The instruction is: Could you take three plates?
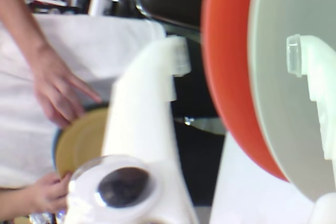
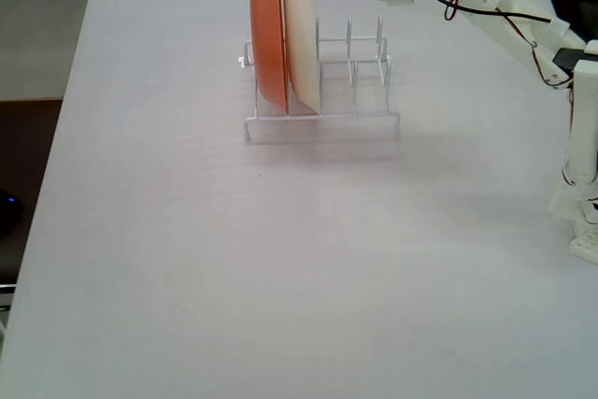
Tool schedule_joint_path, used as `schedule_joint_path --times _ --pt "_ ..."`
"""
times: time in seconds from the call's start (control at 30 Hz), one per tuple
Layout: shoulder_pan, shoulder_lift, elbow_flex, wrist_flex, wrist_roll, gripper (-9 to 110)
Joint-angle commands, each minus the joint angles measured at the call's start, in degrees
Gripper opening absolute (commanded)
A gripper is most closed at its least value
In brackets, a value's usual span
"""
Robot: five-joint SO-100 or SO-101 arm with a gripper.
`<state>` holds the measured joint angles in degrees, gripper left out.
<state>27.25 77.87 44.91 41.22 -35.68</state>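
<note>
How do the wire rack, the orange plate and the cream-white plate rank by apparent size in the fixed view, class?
1. Wire rack, widest.
2. Orange plate and cream-white plate: they look alike, both standing on edge in the rack, so I won't rank them.

In the wrist view the yellow plate [image 1: 84, 140] is showing about half — the white gripper [image 1: 236, 124] is covering the rest, blurred. The fixed view's top edge is cutting off the cream-white plate [image 2: 304, 35] and orange plate [image 2: 268, 35] — jaws unclear.

Cream plate [image 2: 302, 35] upright on edge in rack. Yellow plate [image 1: 84, 142] stacked on grey-blue plate [image 1: 54, 145], partly hidden.
</note>
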Motion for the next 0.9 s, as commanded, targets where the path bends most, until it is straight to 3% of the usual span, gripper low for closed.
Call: schedule_joint_path --times 0.0,0.43,0.5,0.63,0.87 --pt "0.3 -0.5 -5.6 0.1 0.5 30" --pt "-1.1 -9.1 -13.4 1.3 6.3 28" --pt "-1.3 -10.5 -14.9 1.3 7.2 23" --pt "-1.8 -11.1 -16.5 1.0 9.2 0" --pt "-2.5 -10.5 -24.7 6.9 9.1 0"
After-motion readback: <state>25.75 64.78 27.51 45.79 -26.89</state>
